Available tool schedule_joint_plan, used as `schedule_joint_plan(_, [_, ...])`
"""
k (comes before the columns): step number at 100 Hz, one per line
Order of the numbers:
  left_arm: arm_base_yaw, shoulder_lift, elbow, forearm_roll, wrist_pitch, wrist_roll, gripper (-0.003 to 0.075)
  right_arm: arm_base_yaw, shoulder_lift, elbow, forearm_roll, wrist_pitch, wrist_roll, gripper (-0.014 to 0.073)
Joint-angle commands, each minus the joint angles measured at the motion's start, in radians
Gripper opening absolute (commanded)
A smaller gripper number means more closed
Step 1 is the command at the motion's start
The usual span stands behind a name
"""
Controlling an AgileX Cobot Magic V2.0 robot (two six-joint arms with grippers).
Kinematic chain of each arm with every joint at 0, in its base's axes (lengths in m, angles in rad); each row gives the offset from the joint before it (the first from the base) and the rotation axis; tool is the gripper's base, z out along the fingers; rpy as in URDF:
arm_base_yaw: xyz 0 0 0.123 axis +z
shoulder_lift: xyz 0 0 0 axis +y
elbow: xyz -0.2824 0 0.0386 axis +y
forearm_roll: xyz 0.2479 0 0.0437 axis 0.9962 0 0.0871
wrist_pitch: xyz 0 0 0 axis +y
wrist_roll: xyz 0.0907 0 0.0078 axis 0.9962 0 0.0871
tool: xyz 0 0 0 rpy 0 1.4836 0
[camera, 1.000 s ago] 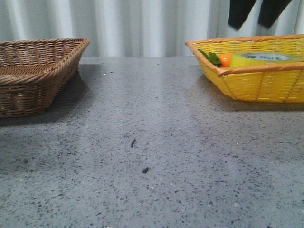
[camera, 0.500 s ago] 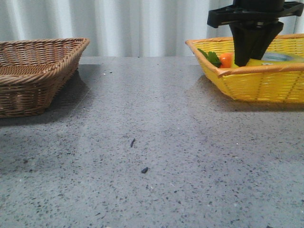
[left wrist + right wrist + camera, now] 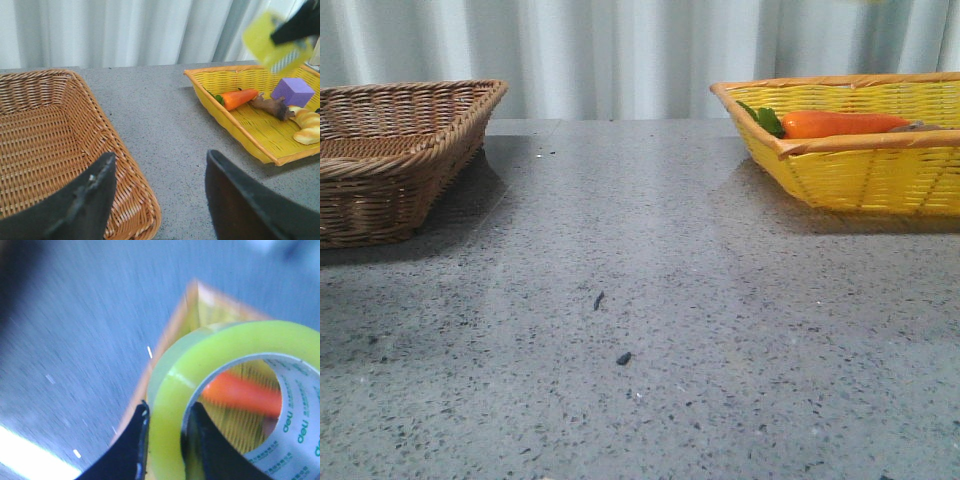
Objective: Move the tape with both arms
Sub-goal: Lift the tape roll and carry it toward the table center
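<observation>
Right wrist view: translucent yellow tape (image 3: 175, 390), white core, pinched by right tool (image 3: 167, 440)

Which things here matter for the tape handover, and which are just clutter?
Job:
- tape, pinched by the right gripper
- left gripper, open over the brown basket

Just lying about:
- carrot
- purple block
- bread
- yellow basket

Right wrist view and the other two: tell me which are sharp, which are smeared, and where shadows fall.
Right wrist view: heavy motion blur streaks the table; the tape, pinched between the right gripper's fingers, reads clearly enough.
Left wrist view: baskets sharp; the tape aloft is a blurred yellow patch; the left gripper looms dark.
Front view: sharp, soft shadows beside the wicker basket and yellow basket.
</observation>
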Motion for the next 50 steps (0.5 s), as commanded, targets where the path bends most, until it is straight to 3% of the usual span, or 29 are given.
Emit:
schedule_joint_plan(1, [-0.009, 0.000, -0.037, -0.017, -0.072, -0.005, 0.0368, 0.048, -0.044, -0.107, 0.007, -0.089, -0.004, -0.0051])
schedule_joint_plan(32, [-0.009, 0.000, -0.037, -0.019, -0.080, -0.005, 0.0368, 0.239, 0.101, -0.130, 0.007, -0.103, -0.007, -0.0052])
schedule_joint_plan(50, [-0.009, 0.000, -0.037, -0.019, -0.067, -0.005, 0.0368, 0.259, 0.238, -0.130, -0.051, -0.068, -0.004, -0.0050])
